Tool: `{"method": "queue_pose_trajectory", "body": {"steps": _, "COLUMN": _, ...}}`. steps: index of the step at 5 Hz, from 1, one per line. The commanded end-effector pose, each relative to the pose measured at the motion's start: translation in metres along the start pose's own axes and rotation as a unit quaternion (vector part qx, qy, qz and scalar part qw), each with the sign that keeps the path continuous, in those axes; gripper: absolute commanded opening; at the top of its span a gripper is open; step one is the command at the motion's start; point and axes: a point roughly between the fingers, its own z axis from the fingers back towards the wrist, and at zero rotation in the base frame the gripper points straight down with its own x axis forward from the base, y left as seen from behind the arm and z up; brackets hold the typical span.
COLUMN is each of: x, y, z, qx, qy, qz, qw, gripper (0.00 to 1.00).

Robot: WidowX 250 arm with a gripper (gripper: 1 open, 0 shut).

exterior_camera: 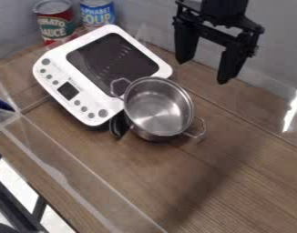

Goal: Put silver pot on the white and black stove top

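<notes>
Pot (158, 109): a small shiny steel pot, lidless and empty, is set upright on the table, near and right of the stove's right corner. Its far-left rim is seen just beside or over the stove's near edge; whether they touch cannot be told. One loop handle shows at the right, another at the far left.

Stove (100, 71): a flat white unit with a black glass square is laid at an angle on the left part of the table, its button panel turned to the near left. The glass is bare, so the pot is judged not yet placed.

End effector (207, 55): it is hung in the air at the far right, pointed down, its two black fingers spread wide and nothing between them; it is released. It is held well above and a little right of the pot, apart from it, which is judged to suit a descent onto the rim.

Step in hand: the approach to the pot is judged to be under way; lift and carry to the left remain.

Cans (71, 22): two labelled tins are stood at the far left, behind the stove, out of the likely path.

Table (224, 182): wood-grain, bare at the near right.
</notes>
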Motion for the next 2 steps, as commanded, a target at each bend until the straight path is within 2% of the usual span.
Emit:
{"method": "queue_pose_trajectory", "body": {"steps": 1, "x": -0.0002, "y": 0.0026, "z": -0.0061, "qx": 0.000, "qy": 0.008, "qz": 0.005, "qw": 1.0000, "gripper": 1.00}}
{"method": "queue_pose_trajectory", "body": {"steps": 2, "x": 0.0000, "y": 0.0059, "z": -0.0118, "qx": -0.002, "qy": 0.013, "qz": 0.011, "qw": 0.9998, "gripper": 1.00}}
